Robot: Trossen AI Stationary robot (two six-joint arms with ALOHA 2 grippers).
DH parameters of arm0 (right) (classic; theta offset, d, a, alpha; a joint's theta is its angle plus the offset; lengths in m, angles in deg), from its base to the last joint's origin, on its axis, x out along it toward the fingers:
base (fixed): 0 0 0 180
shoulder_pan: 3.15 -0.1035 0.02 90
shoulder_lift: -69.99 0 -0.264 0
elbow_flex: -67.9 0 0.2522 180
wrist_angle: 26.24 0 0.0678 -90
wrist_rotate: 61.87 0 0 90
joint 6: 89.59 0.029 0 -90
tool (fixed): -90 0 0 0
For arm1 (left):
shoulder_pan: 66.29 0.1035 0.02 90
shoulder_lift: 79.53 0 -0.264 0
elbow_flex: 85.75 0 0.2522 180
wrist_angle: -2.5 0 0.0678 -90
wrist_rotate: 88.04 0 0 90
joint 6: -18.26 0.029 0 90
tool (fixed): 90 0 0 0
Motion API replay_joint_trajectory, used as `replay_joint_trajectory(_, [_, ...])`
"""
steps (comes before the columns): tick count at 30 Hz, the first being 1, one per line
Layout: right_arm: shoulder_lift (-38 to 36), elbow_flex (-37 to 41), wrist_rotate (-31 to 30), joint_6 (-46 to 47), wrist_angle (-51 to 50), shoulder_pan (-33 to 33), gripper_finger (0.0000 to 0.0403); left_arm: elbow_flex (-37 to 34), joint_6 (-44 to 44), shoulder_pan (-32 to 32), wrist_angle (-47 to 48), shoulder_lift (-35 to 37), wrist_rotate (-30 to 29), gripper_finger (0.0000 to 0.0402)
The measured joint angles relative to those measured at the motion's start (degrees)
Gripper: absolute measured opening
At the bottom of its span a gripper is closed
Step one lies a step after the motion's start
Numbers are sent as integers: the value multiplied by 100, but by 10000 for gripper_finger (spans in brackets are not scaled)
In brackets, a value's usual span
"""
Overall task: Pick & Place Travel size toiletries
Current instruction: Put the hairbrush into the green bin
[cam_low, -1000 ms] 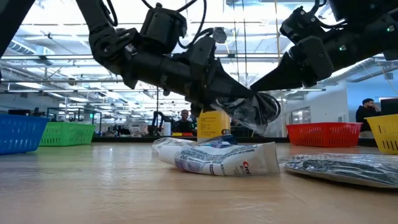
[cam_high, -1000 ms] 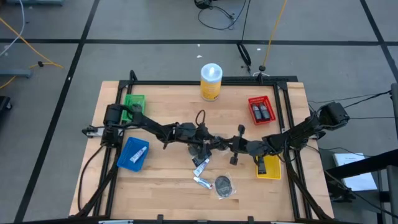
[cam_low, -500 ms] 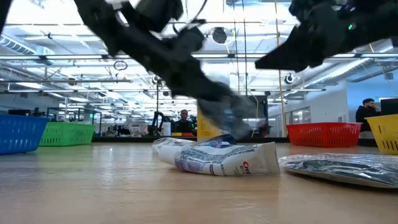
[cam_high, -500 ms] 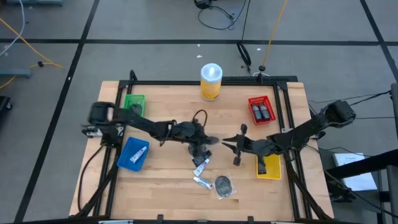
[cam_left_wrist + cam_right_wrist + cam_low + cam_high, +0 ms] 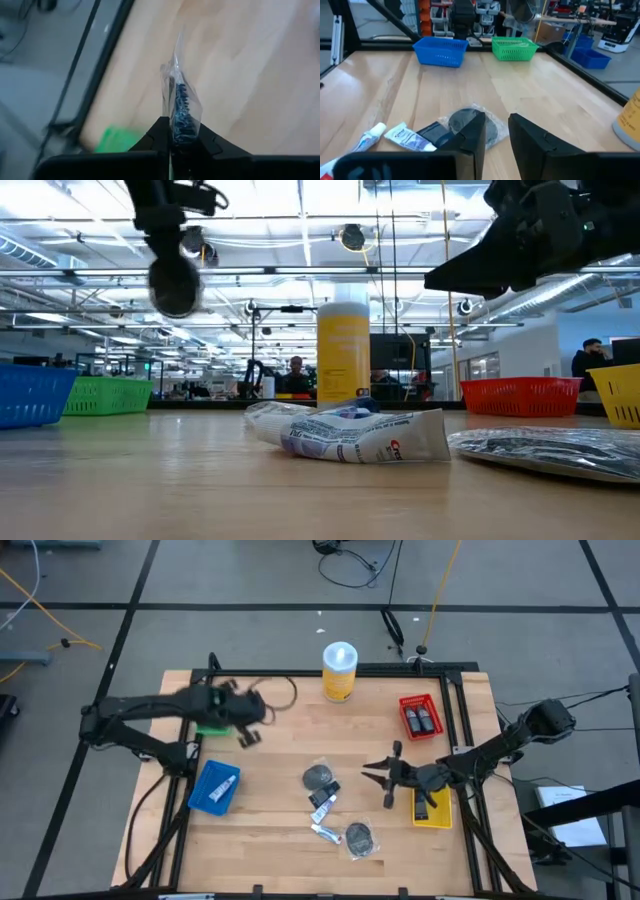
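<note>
The left gripper [image 5: 172, 142] clenches a clear plastic packet of dark round pads [image 5: 181, 107] between its fingers, edge-up, likely for dropping into the green plastic bin [image 5: 213, 712] just beyond; right fingers [image 5: 470, 132] parted, idle

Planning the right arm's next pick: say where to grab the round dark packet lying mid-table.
Take the round dark packet by its clear plastic edge, from straight above: it lies flat, so no side gives purchase. The right claw hangs open beside it; the left claw already carries a packet.

I can read only the red letters "Cre" on the white tube [image 5: 350, 433] lying on the table [image 5: 150, 480]; its smaller print is too fine to read.
</note>
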Motion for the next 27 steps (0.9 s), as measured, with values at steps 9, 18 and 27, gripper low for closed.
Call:
replay_joint_trajectory(9, [0,117,3,-82,512,0,75,272,1822,2090,1227,-110,160,13])
replay_joint_trajectory(18, [0,119,20,-15,489,-15,75,-187,4605,3467,1063,-464,1022,35])
replay_joint_trajectory(27, [0,119,22,77,487,-15,75,-515,5399,3910,1171,-884,2247,16])
